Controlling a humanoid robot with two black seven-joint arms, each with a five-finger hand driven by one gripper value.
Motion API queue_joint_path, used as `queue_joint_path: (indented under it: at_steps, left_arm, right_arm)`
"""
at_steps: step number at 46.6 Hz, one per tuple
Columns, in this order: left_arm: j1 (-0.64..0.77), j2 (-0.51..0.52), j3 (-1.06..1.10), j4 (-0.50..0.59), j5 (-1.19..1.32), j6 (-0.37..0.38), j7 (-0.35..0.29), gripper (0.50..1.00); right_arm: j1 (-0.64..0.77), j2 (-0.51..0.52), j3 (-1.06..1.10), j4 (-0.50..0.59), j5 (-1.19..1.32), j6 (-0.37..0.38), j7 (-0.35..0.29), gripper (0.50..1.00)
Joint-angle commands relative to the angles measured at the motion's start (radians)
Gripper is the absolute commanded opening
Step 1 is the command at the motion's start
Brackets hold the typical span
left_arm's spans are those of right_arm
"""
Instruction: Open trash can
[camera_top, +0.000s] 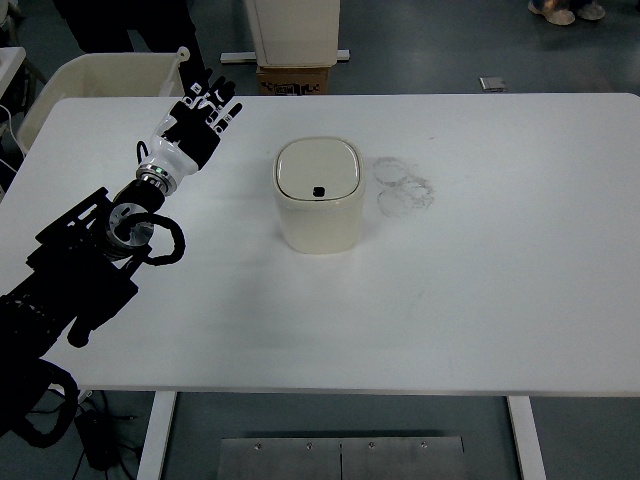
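One trash can (318, 194), apparently lidded; one left hand (198, 118).

Left arm (85, 265): black jointed links, looped black cable by a silver round wrist joint; left hand (195, 120) white-shelled palm, black fingers (222, 95) with white segment markings

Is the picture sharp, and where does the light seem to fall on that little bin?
Top view: sharp throughout, evenly lit, no strong glare; the trash can casts a soft shadow toward the near-left on the white table; grey ring smudges show clearly beside it.
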Motion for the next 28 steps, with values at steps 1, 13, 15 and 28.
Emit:
queue_joint_path:
  at_steps: [1, 13, 15, 28]
  left_arm:
    - [0.002, 0.000, 0.000, 0.000, 0.000, -0.002, 0.000, 1.000]
    - [0.002, 0.002, 0.000, -0.008, -0.001, -0.003, 0.000, 1.000]
    - [0.002, 0.002, 0.000, -0.008, -0.001, -0.003, 0.002, 1.000]
    - [0.000, 0.003, 0.000, -0.021, -0.001, 0.000, 0.002, 1.000]
  right_arm:
    - [0.000, 0.000, 0.000, 0.000, 0.000, 0.000, 0.000, 0.993]
    - [0.000, 0.000, 0.000, 0.000, 0.000, 0.000, 0.000, 0.993]
    - [0.000, 0.000, 0.000, 0.000, 0.000, 0.000, 0.000, 0.993]
    - [0.000, 0.000, 0.000, 0.000, 0.000, 0.000, 0.000, 0.993]
